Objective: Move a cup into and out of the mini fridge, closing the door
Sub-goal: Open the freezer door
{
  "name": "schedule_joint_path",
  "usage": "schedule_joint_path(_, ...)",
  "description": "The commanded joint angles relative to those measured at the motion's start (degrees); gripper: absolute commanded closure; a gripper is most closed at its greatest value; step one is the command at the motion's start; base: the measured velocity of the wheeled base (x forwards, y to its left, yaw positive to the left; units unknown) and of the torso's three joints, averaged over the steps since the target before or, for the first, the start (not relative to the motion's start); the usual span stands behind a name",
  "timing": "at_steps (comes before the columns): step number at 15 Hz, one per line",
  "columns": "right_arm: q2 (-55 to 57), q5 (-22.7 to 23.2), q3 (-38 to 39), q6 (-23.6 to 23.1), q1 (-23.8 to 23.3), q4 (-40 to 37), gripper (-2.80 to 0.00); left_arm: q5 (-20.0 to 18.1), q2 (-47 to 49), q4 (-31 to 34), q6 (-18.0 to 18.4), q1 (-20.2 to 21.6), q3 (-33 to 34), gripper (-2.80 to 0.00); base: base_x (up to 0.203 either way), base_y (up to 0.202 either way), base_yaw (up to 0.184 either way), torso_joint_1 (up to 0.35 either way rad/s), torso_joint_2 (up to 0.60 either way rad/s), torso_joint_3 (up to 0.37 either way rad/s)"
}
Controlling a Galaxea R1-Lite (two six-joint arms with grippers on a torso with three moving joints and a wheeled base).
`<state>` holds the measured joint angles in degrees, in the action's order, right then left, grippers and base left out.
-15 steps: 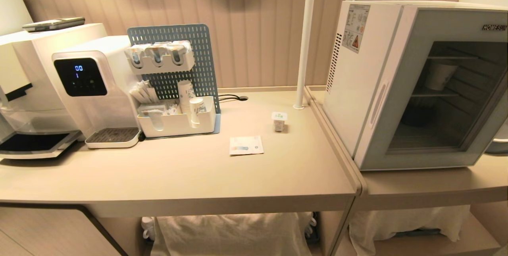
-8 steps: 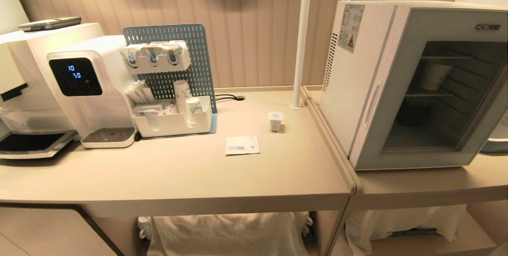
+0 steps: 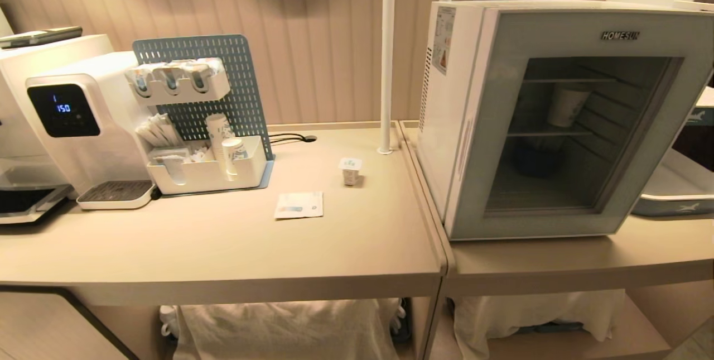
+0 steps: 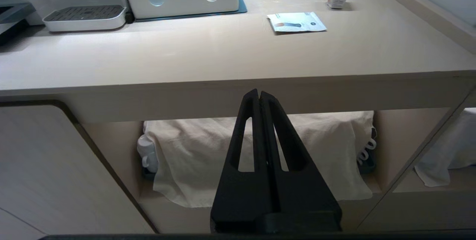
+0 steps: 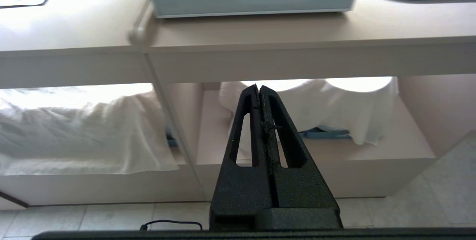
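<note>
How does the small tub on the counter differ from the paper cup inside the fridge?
The tub stands out on the open counter, while the paper cup sits on a wire shelf behind the closed door of the fridge. The tub is squat with a flat sealed lid bearing a green mark; the paper cup is taller and tapered. Both are white and upright.

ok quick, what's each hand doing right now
Left hand: closed, holding nothing, below the counter edge.
Right hand: closed, holding nothing, below the counter edge.

Matt counter, dark glass door, foil-lidded cup.
</note>
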<state>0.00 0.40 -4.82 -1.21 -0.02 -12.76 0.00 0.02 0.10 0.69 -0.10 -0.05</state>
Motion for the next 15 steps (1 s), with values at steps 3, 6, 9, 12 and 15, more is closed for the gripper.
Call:
schedule_joint_path(3, 0.0, 0.0, 0.0, 0.0, 0.0, -0.1, 0.00, 0.0, 0.0, 0.0, 0.0, 0.0, 0.0, 0.00, 0.000, -0.194, 0.002, 0.002, 0.00, 0.000)
schedule_joint_path(6, 0.1, 0.0, 0.0, 0.0, 0.0, -0.1, 0.00, 0.0, 0.0, 0.0, 0.0, 0.0, 0.0, 0.00, 0.000, -0.192, -0.001, 0.002, 0.00, 0.004)
schedule_joint_path(9, 0.0, 0.0, 0.0, 0.0, 0.0, -0.1, 0.00, 0.0, 0.0, 0.0, 0.0, 0.0, 0.0, 0.00, 0.000, -0.190, -0.003, 0.004, 0.00, 0.001)
schedule_joint_path(12, 0.1, 0.0, 0.0, 0.0, 0.0, -0.1, 0.00, 0.0, 0.0, 0.0, 0.0, 0.0, 0.0, 0.00, 0.000, -0.191, 0.000, 0.001, 0.00, 0.002)
schedule_joint_path(15, 0.0, 0.0, 0.0, 0.0, 0.0, -0.1, 0.00, 0.0, 0.0, 0.0, -0.1, 0.0, 0.0, 0.00, 0.000, -0.194, 0.001, 0.007, 0.01, 0.004)
